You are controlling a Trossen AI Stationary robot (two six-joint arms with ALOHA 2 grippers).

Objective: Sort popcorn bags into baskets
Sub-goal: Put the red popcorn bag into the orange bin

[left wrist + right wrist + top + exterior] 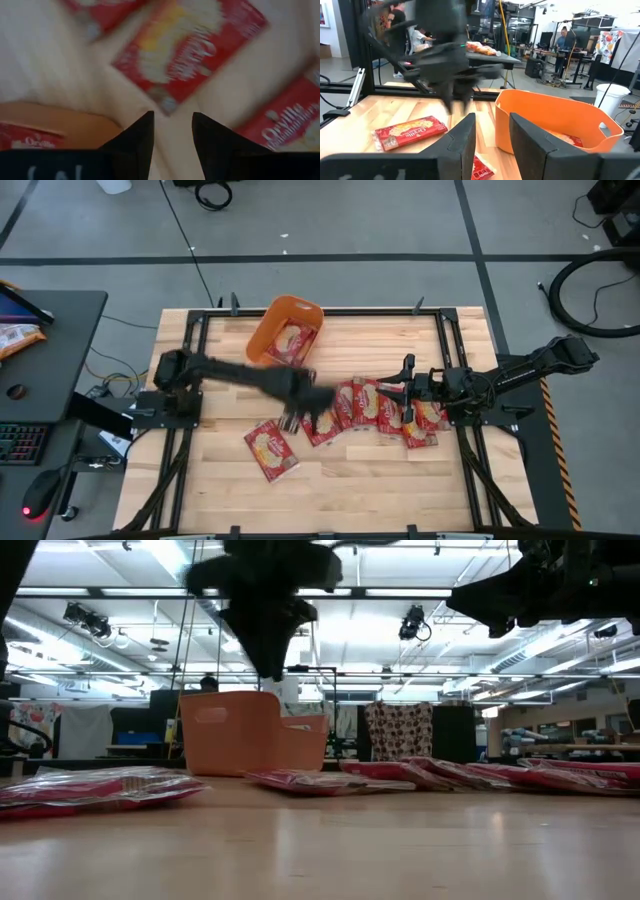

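The orange tub (268, 330) stands near the table's far edge with one red popcorn packet (291, 340) lying in it. A row of several red packets (372, 408) lies flat mid-table, and a single packet (272, 448) lies nearer the near edge. My left gripper (305, 408) hovers open above the left end of the row; in its wrist view the left gripper (172, 127) is over a packet (190, 45), with the tub (65, 125) beside it. My right gripper (395, 387) is open above the right part of the row, and the right gripper (492, 135) faces the tub (555, 117).
A side table (50, 350) with a keyboard, a mouse and an orange-and-white snack packet (18, 335) stands left of the work table. Metal rails (330, 311) frame the tabletop. Bare wood (400, 490) lies along the near edge. People show in the room beyond.
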